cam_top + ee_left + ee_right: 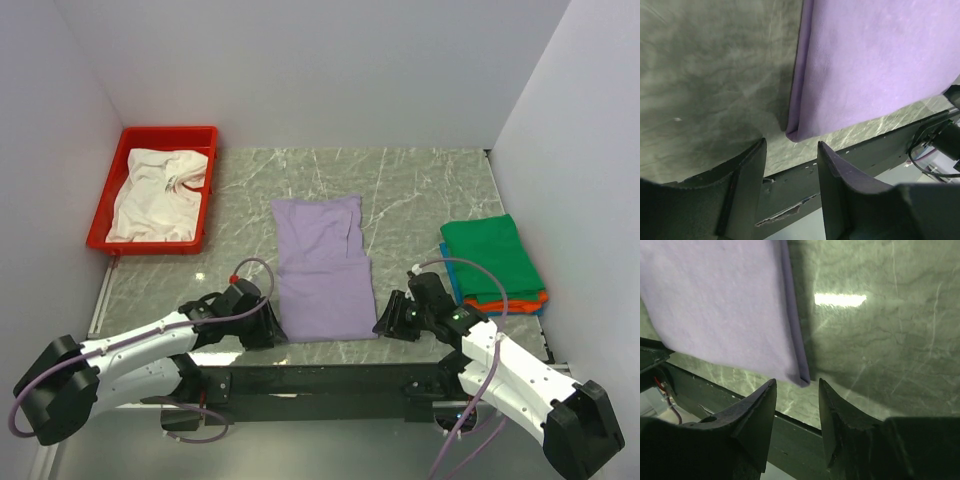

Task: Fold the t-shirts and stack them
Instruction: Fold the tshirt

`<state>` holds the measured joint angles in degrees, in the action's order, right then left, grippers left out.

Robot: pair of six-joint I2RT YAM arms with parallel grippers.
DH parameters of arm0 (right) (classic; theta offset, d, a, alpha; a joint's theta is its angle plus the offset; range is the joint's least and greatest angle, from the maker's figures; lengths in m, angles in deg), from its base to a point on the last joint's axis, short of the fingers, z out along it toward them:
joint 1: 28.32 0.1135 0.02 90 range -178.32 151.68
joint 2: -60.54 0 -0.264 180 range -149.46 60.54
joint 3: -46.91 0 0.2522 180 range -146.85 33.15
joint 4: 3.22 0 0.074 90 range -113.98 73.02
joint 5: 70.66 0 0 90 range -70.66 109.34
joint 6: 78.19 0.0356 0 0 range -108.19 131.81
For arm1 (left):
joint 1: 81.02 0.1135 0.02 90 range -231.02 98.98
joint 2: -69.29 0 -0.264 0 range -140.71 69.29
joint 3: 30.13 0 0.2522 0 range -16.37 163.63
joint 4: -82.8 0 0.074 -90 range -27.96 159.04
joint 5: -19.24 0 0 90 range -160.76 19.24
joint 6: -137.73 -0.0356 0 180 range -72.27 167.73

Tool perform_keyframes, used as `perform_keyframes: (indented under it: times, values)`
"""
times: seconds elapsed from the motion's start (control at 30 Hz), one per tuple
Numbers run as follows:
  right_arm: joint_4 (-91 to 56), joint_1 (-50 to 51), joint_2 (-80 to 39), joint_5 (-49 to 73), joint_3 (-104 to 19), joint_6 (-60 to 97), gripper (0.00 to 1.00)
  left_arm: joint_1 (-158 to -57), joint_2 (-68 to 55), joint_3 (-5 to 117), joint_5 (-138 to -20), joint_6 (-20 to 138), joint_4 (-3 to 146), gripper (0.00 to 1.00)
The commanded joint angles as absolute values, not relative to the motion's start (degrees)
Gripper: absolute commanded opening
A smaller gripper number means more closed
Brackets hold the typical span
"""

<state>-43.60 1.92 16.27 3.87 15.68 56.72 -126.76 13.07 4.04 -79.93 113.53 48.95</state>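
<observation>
A pale lavender t-shirt (322,266) lies flat on the marble table, folded into a long strip. My left gripper (268,330) sits at its near left corner (792,134), jaws open and empty, just short of the cloth. At the near right corner (802,379) my right gripper (390,322) is open and empty too. A white t-shirt (158,193) lies crumpled in the red tray (101,210). On the right, a folded green t-shirt (490,257) tops an orange one (520,301) and a blue one (447,268).
The red tray stands at the back left. The table's near edge and the black mounting rail (330,380) run just on the near side of both grippers. White walls close in the left, back and right sides.
</observation>
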Motion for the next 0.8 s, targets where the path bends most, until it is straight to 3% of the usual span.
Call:
perform_keyframes:
  times: [0.0, 0.43, 0.7, 0.77]
  values:
    - [-42.1, 2.4, 16.4, 2.1, 17.2, 58.0, 0.47, -128.9, 12.3, 3.1, -78.8, 117.6, 53.6, 0.5]
    - [-36.4, 2.7, 14.3, 1.1, 21.1, 60.7, 0.44, -131.6, 11.0, 0.9, -74.1, 121.8, 56.7, 0.49]
    - [-35.4, 2.9, 14.9, 1.8, 21.9, 61.7, 0.37, -132.5, 10.2, 0.8, -70.9, 122.7, 55.1, 0.34]
    - [-35.0, 2.9, 14.9, 1.7, 21.8, 61.8, 0.28, -132.8, 9.5, 0.9, -70.9, 122.7, 55.6, 0.24]
